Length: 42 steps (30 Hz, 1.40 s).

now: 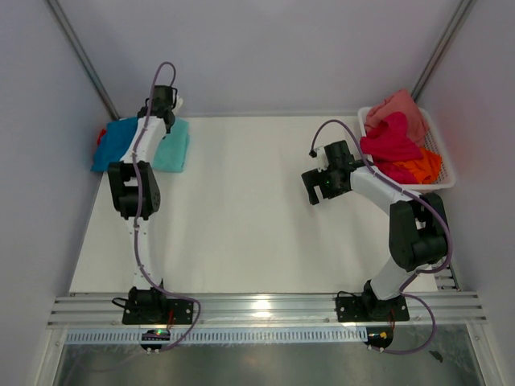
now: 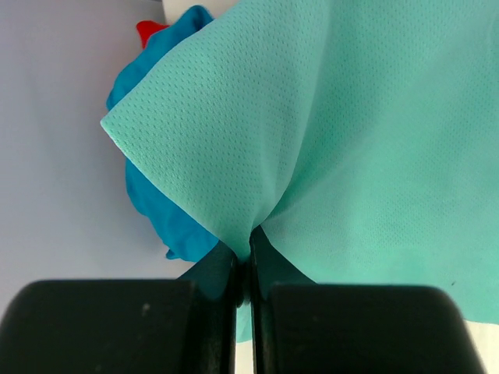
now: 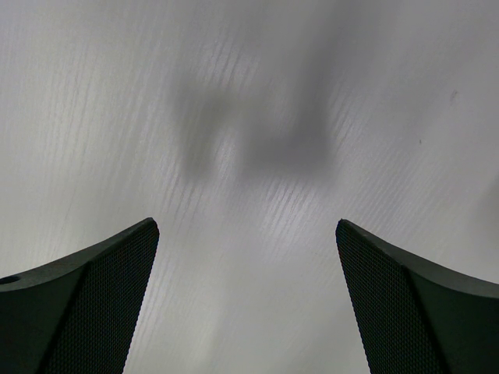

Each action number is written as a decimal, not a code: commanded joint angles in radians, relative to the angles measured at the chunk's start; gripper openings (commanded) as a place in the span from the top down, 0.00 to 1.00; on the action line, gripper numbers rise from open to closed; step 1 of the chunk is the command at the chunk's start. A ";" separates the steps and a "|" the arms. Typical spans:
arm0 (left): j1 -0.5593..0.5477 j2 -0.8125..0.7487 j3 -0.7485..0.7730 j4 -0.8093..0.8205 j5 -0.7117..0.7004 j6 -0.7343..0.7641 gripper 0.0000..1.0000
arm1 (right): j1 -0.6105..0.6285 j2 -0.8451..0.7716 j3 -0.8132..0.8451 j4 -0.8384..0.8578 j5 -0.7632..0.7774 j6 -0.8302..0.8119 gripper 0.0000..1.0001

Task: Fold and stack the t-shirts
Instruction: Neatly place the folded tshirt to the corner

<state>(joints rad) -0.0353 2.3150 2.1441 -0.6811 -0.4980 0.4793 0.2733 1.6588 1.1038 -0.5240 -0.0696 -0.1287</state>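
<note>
At the table's back left lies the folded mint-teal t-shirt, and my left gripper holds its far edge above the table. In the left wrist view the left gripper is shut on a pinched fold of the mint-teal t-shirt. A blue t-shirt lies just left of it, with a bit of red t-shirt beyond. My right gripper hangs open over bare table at the right, with nothing between its fingers.
A white mesh basket stands at the back right and holds salmon pink, magenta and orange t-shirts. Grey walls close in on both sides and the back. A metal rail runs along the near edge.
</note>
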 commanded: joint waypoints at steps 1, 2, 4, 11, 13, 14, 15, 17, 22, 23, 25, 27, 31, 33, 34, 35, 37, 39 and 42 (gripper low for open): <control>0.032 -0.057 0.062 0.023 -0.036 0.007 1.00 | 0.006 -0.045 0.016 0.009 0.004 -0.006 0.01; 0.031 -0.058 0.060 0.028 -0.039 0.013 1.00 | 0.006 -0.045 0.016 0.010 0.004 -0.005 0.01; 0.074 -0.063 0.065 0.032 -0.033 0.019 1.00 | 0.006 -0.042 0.018 0.009 0.002 -0.005 0.01; 0.127 -0.062 0.092 0.038 -0.033 0.021 1.00 | 0.006 -0.037 0.016 0.010 0.004 -0.005 0.01; 0.146 -0.060 0.097 0.054 -0.033 0.019 1.00 | 0.006 -0.034 0.016 0.010 0.004 -0.005 0.00; 0.153 -0.060 0.100 0.060 -0.036 0.016 1.00 | 0.006 -0.033 0.014 0.009 0.004 -0.005 0.01; 0.167 -0.060 0.103 0.064 -0.037 0.016 1.00 | 0.006 -0.031 0.014 0.009 0.004 -0.003 0.01; 0.178 -0.054 0.106 0.075 -0.057 0.024 1.00 | 0.006 -0.028 0.016 0.007 0.004 -0.003 0.00; 0.192 -0.034 0.129 0.089 -0.071 0.025 1.00 | 0.006 -0.016 0.019 0.005 -0.001 -0.003 0.01; 0.193 -0.026 0.135 0.087 -0.074 0.027 1.00 | 0.006 -0.016 0.019 0.004 -0.001 -0.002 0.01; 0.199 -0.022 0.152 0.089 -0.076 0.030 1.00 | 0.006 -0.014 0.019 0.005 0.001 -0.002 0.01; 0.206 -0.019 0.160 0.100 -0.080 0.042 1.00 | 0.006 -0.013 0.019 0.004 0.001 -0.002 0.01; 0.219 -0.011 0.189 0.100 -0.082 0.051 1.00 | 0.006 -0.014 0.019 0.004 -0.001 -0.002 0.01; 0.225 -0.011 0.189 0.107 -0.082 0.056 1.00 | 0.006 -0.013 0.021 0.002 -0.001 -0.002 0.01; 0.229 -0.011 0.189 0.107 -0.082 0.056 1.00 | 0.006 -0.013 0.021 0.002 -0.001 0.000 0.01; 0.233 -0.009 0.194 0.109 -0.082 0.055 1.00 | 0.006 -0.011 0.021 0.004 -0.001 -0.002 0.01; 0.236 -0.009 0.200 0.109 -0.076 0.048 1.00 | 0.006 -0.011 0.021 0.002 -0.002 0.000 0.01; 0.239 -0.011 0.204 0.114 -0.079 0.053 1.00 | 0.006 -0.011 0.021 0.002 -0.001 -0.002 0.01; 0.244 -0.005 0.211 0.120 -0.083 0.058 1.00 | 0.006 -0.013 0.024 0.001 -0.001 0.000 0.01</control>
<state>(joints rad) 0.1932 2.3142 2.2925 -0.6250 -0.5430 0.5144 0.2733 1.6592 1.1038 -0.5243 -0.0700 -0.1287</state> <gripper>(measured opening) 0.024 0.994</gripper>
